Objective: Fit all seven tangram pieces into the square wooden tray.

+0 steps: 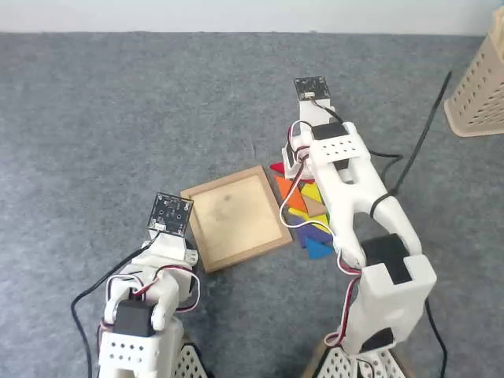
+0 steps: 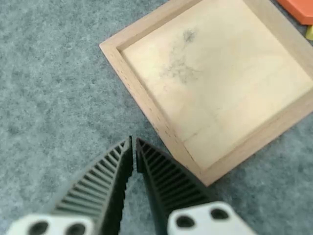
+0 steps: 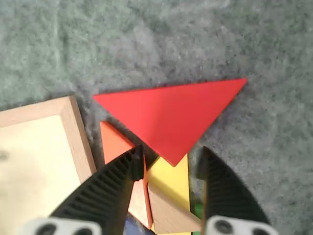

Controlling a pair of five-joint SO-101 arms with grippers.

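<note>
Tangram pieces (image 1: 305,211) lie heaped just beside the tray (image 1: 248,257) (red triangle (image 3: 171,115) at the far end), right fingers (image 3: 110,188) spread apart over them, left fingers (image 2: 110,183) pressed together, both empty.

Tangram pieces (image 1: 293,198) bunched on table (image 1: 118,118) — just right of tray (image 1: 220,180).

Tangram pieces (image 1: 293,201) partly hidden under right arm (image 1: 354,185); wooden tray (image 3: 80,137) cut by pic edge; green piece (image 3: 196,211) barely vis.

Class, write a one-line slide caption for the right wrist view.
Open right gripper hovers at the red triangle atop the piece pile, beside the wooden tray.
</note>
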